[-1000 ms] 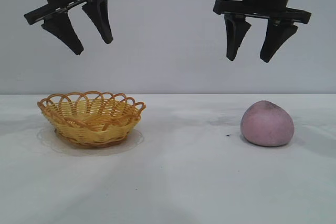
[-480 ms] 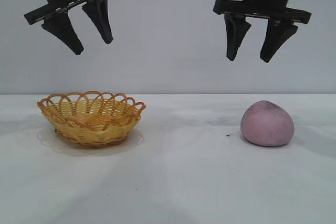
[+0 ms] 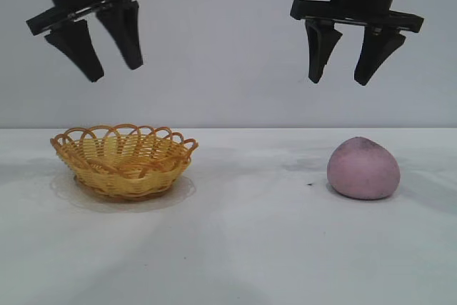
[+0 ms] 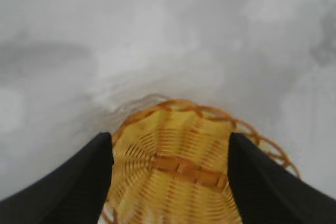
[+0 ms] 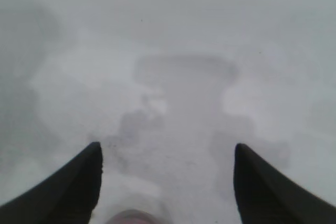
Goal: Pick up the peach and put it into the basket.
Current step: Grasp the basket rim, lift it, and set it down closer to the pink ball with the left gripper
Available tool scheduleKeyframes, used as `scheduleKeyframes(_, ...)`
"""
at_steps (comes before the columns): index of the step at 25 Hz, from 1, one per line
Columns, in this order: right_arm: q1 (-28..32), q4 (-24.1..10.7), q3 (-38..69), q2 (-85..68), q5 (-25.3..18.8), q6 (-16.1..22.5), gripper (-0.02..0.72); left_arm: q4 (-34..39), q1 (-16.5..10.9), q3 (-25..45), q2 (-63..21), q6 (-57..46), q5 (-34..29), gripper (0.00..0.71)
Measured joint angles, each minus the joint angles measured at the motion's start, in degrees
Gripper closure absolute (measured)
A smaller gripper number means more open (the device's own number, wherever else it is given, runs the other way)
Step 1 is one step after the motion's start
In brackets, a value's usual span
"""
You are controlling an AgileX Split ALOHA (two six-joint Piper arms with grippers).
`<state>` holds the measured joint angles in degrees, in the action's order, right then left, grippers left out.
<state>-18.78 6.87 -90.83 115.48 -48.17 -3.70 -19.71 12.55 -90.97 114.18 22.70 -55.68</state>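
Hanging up high with fingers spread wide and empty, left gripper is at 12 o'clock over the basket, right gripper over the peach sitting on the table at the basket's 3 o'clock.

Soft even light; both wrist views blurry, shadows faint.

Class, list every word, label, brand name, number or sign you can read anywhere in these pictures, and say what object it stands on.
None: no readable text in any view.
The basket, the peach, the table and the wall show no writing.
The left gripper and the right gripper are plain black, with no label visible.
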Motion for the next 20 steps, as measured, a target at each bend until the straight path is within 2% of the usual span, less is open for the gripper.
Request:
scheduleKeyframes(4, 0.0, 0.0, 0.0, 0.0, -0.13, 0.0, 0.216, 2.01, 0.09, -0.08, 1.59, 4.75, -4.17, 0.241)
scheduleKeyframes(10, 0.0, 0.0, 0.0, 0.0, -0.59, 0.0, 0.216, 7.14, 0.09, -2.64, 6.45, 5.52, -4.87, 0.241)
scheduleKeyframes(18, 0.0, -0.26, 0.0, 0.0, -1.08, 0.0, 0.216, 7.29, 0.09, -8.23, 12.9, 5.7, -5.94, 0.241)
scheduleKeyframes(20, 0.0, -0.35, 0.0, 0.0, -1.08, 0.0, 0.216, 7.38, 0.09, -8.63, 14.08, 5.75, -6.19, 0.322)
